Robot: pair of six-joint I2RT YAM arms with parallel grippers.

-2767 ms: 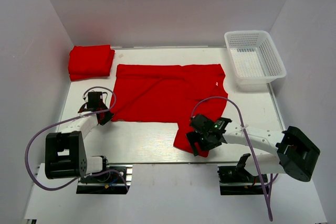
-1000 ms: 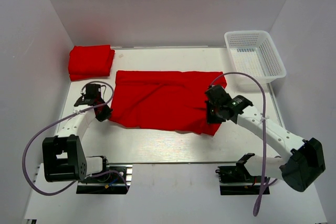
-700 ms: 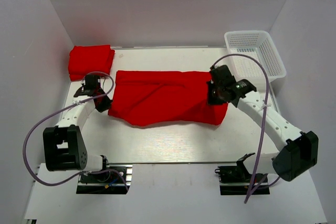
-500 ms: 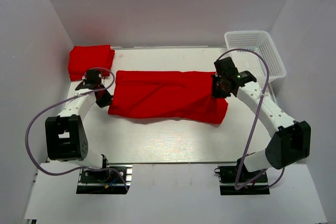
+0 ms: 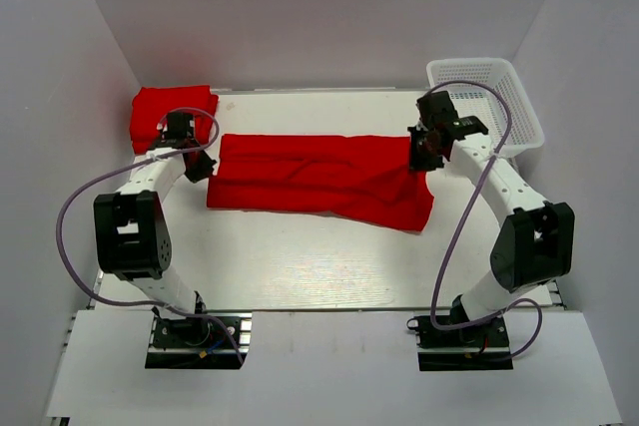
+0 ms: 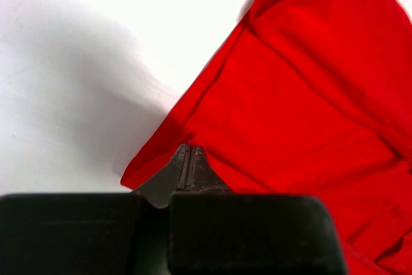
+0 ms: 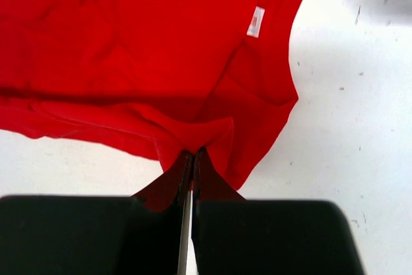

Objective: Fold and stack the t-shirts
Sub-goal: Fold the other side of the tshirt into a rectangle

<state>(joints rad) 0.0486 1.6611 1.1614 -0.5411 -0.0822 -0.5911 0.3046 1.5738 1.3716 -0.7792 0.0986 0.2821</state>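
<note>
Folding the shirt [image 5: 310, 179]: my left gripper [image 6: 188, 159] and right gripper [image 7: 191, 159] pinch its edge; next, I'd lower and release.

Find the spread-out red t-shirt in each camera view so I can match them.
Top external: the spread t-shirt lies as a long band across the white table, between the arms.
Left wrist: spread t-shirt fills the right side, corner at the left gripper.
Right wrist: spread t-shirt fills the upper left, bunched at the right gripper.
Shared landmark: bare white table beside it.
</note>
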